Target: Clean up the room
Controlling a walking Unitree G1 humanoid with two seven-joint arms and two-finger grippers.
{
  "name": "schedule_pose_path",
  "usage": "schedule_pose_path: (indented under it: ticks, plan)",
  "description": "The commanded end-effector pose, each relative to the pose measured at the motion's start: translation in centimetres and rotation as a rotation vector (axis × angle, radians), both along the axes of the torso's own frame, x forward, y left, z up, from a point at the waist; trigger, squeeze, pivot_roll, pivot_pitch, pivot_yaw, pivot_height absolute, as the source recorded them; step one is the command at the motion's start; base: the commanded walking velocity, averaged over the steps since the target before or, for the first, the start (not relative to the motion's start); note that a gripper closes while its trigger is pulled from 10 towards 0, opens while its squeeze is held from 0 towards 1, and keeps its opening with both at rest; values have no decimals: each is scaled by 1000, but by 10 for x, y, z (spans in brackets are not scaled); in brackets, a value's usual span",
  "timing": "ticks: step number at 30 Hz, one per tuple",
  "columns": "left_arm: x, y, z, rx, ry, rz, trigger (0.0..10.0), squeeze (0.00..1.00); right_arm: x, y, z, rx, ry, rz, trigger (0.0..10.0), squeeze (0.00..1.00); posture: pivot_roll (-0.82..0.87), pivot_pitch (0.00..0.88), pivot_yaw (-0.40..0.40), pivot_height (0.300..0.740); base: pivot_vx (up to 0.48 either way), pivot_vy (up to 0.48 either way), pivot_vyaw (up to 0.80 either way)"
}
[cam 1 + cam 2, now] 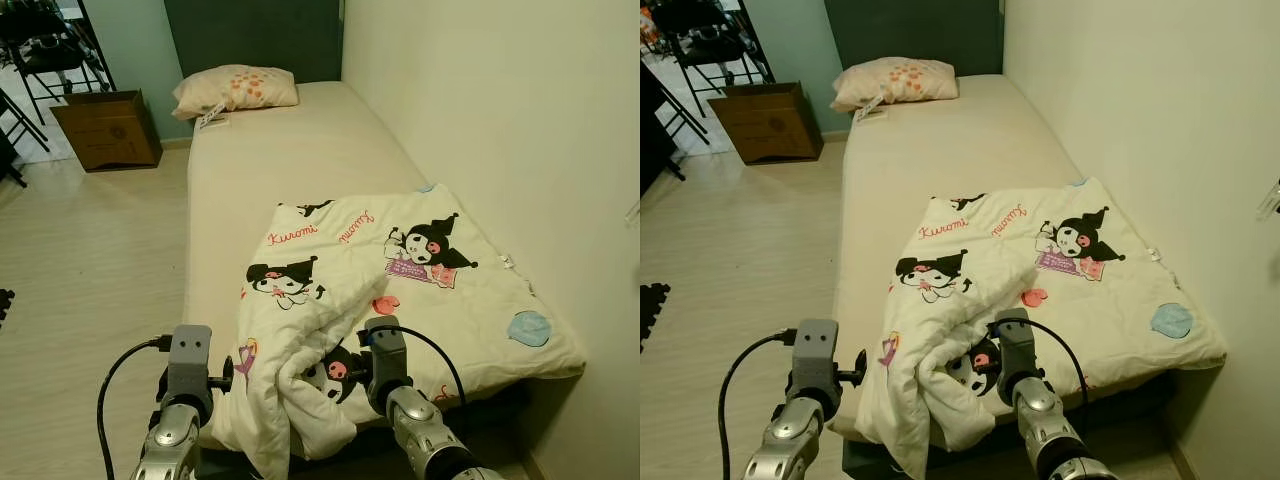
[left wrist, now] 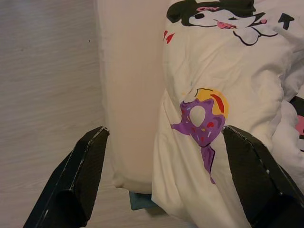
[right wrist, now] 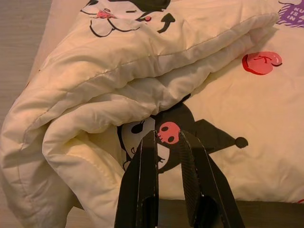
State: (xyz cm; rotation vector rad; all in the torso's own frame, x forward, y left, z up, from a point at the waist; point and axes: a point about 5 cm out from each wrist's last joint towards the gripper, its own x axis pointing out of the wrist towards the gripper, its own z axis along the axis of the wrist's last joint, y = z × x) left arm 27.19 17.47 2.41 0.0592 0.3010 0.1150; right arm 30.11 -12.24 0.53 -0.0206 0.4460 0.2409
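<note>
A cream blanket printed with black cartoon figures lies over the foot of the bed. Its near left part is bunched into a thick fold that hangs over the bed's corner. My left gripper is open, its fingers spread wide above the hanging blanket edge with the purple doughnut print. My right gripper is slightly open, its tips resting at the pink skull print just under the rolled fold, with no cloth visibly pinched. Both wrists hover at the foot of the bed.
A patterned pillow lies at the head of the bed against a dark headboard. The wall runs along the bed's right side. On the wood floor to the left stand a cardboard box and black chair legs.
</note>
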Motion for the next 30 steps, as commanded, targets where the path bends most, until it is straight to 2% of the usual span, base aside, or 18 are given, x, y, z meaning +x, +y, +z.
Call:
schedule_pose_path:
  ticks: [1,6,30]
  plan:
    - [-2,5,-1,19,12,1,10000,0,-2,1,-3,14,21,-11,10000,0,-66,124,17,740,0,0,0]
    - [0,4,0,16,11,-9,10000,0,-4,2,-5,54,39,-11,10000,0,-65,131,23,740,0,0,0]
    - [-2,5,-3,33,36,-20,10000,0,-7,-1,-9,17,63,-9,10000,0,-53,154,26,662,0,0,0]
